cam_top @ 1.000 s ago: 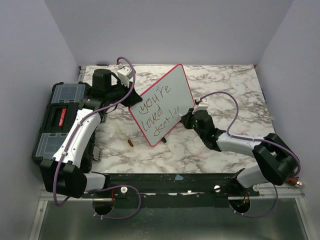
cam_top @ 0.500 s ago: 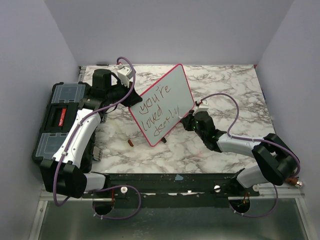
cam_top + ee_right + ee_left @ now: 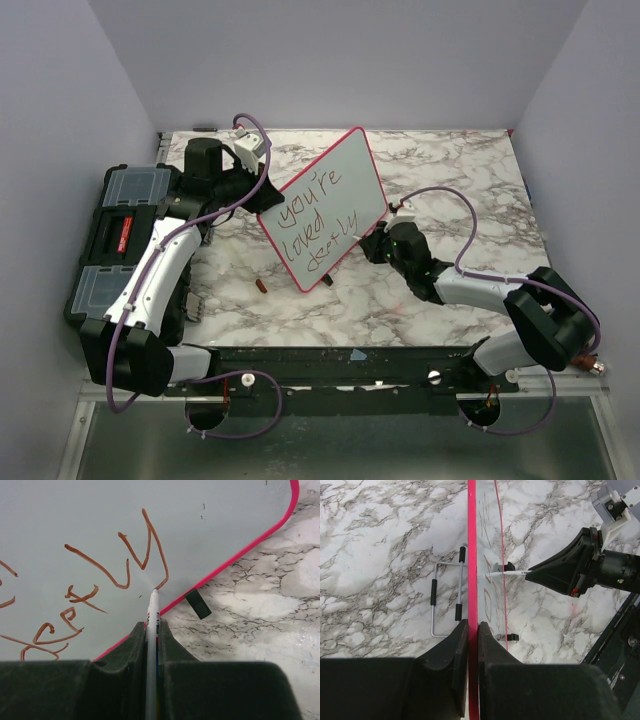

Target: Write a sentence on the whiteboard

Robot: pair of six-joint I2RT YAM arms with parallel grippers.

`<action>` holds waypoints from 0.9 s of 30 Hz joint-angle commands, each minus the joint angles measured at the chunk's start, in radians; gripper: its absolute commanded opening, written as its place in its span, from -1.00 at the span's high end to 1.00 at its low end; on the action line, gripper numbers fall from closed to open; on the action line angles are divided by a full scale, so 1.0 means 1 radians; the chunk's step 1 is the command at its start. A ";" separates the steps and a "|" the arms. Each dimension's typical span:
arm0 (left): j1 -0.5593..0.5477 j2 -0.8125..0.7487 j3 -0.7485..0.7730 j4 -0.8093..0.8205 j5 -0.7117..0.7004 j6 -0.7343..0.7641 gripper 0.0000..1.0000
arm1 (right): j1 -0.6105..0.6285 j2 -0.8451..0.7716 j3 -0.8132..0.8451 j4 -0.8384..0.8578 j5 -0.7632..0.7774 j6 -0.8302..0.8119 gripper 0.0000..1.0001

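The whiteboard (image 3: 325, 205) stands on edge over the middle of the worktop (image 3: 450, 160), its long axis slanting from near-left to far-right and its written face toward the right arm. The left gripper (image 3: 469, 625) is clamped on its pink frame; the right gripper (image 3: 151, 627) pinches a marker (image 3: 152, 605), tip touching the board

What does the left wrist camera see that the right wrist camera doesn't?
Only the left wrist view: the left gripper pinching the whiteboard edge-on, a wire stand lying beside it, and the right gripper seen from outside. Only the right wrist view: the brown writing face-on, with the marker tip at the last letter. Both: the marker, the board's pink frame and the marble table.
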 commanded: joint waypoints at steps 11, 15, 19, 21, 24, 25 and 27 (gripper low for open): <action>-0.015 -0.015 0.004 -0.016 -0.007 0.057 1.00 | 0.012 -0.284 0.033 -0.191 -0.094 -0.003 0.99; -0.015 -0.018 0.003 -0.013 -0.005 0.054 1.00 | 0.012 -0.512 0.036 -0.358 -0.013 0.002 0.99; -0.015 -0.015 -0.001 -0.007 0.012 0.043 1.00 | 0.012 -0.672 0.067 -0.508 0.045 0.003 0.99; -0.015 -0.013 0.004 -0.006 0.034 0.031 1.00 | 0.012 -0.717 0.090 -0.571 0.064 -0.003 0.99; -0.015 -0.013 0.019 -0.013 0.054 -0.009 1.00 | 0.013 -0.754 0.126 -0.639 0.086 -0.010 0.99; -0.015 -0.010 0.021 -0.019 0.059 -0.014 1.00 | 0.012 -0.765 0.137 -0.658 0.093 -0.011 0.99; -0.015 -0.007 0.022 -0.031 0.068 -0.023 1.00 | 0.012 -0.784 0.153 -0.678 0.105 -0.012 0.99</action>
